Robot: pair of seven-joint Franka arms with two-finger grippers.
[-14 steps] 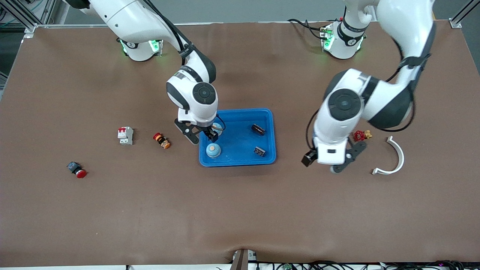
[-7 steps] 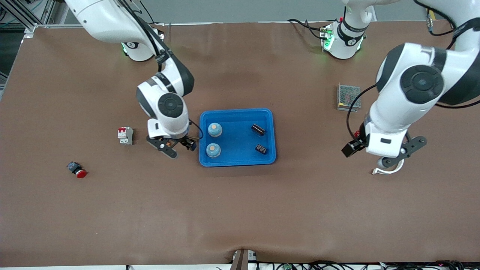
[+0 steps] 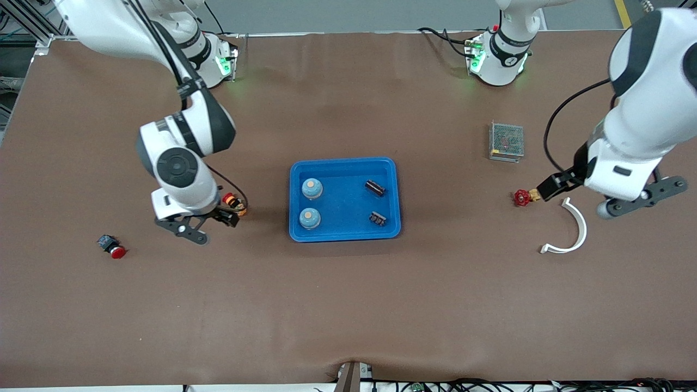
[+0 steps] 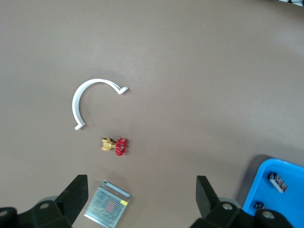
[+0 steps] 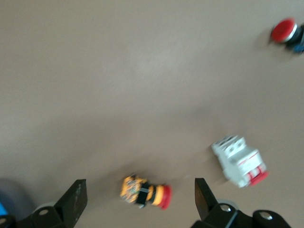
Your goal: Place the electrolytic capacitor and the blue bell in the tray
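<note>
The blue tray (image 3: 343,202) lies at the table's middle. It holds two blue bells (image 3: 312,188) (image 3: 309,218) toward the right arm's end and two dark electrolytic capacitors (image 3: 374,188) (image 3: 377,219) toward the left arm's end. My right gripper (image 3: 209,222) (image 5: 138,190) is open and empty, over the orange-and-red push button (image 3: 235,203) (image 5: 145,191) beside the tray. My left gripper (image 3: 596,198) (image 4: 142,190) hangs open and empty toward the left arm's end, over the bare table. A corner of the tray (image 4: 290,209) with both capacitors (image 4: 276,182) shows in the left wrist view.
A metal mesh box (image 3: 506,141) (image 4: 107,206), a red valve (image 3: 524,196) (image 4: 115,145) and a white curved clip (image 3: 572,228) (image 4: 88,97) lie toward the left arm's end. A white circuit breaker (image 5: 239,160) and a red mushroom button (image 3: 111,246) (image 5: 285,31) lie toward the right arm's end.
My right gripper has left the tray and swung toward the right arm's end, uncovering the second bell. My left arm has swung out toward the left arm's end.
</note>
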